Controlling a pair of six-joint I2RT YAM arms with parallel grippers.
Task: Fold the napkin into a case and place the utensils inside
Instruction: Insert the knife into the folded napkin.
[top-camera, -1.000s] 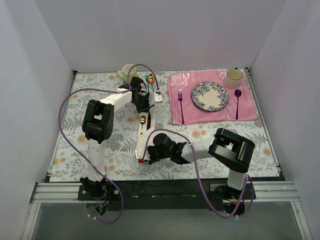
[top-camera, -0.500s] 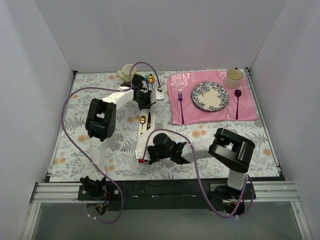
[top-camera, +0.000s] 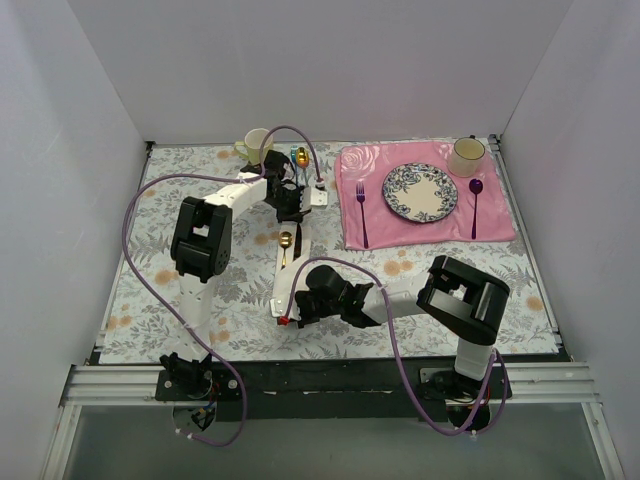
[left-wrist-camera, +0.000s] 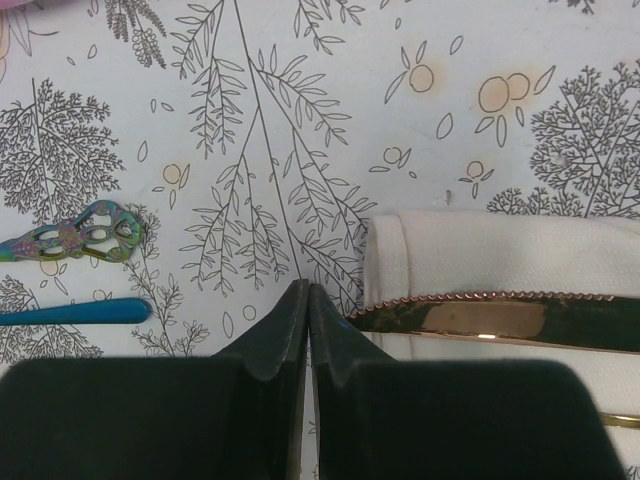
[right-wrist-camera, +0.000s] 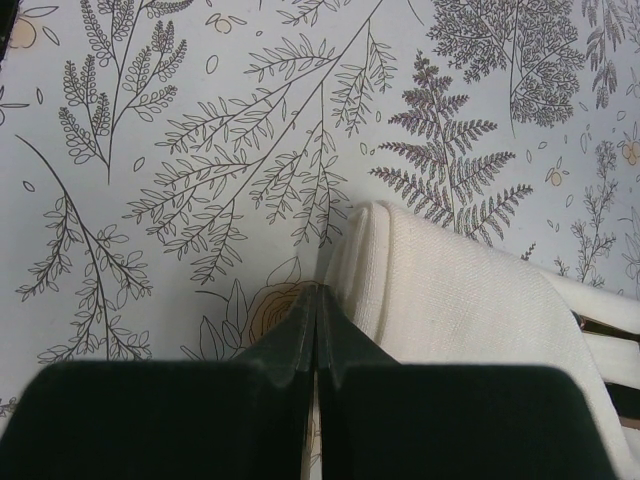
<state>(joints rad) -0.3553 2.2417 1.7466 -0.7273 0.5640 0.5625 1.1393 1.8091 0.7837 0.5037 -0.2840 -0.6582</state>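
left claw (left-wrist-camera: 308, 296) tips pressed together on nothing, just beside far end of folded napkin (left-wrist-camera: 500, 250), copper knife (left-wrist-camera: 470, 320) lying on the cloth, spoon (top-camera: 286, 240) gold bowl there too, right claw (right-wrist-camera: 317, 300) closed beside napkin's near fold, floral table (right-wrist-camera: 150, 200)

Left end effector (left-wrist-camera: 308, 300), closed, pointing toward 3 o'clock; right end effector (right-wrist-camera: 316, 305), closed, pointing toward 9 o'clock.

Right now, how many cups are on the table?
2. One cup sits at the far edge, left of centre; the other on the mat's far right corner.
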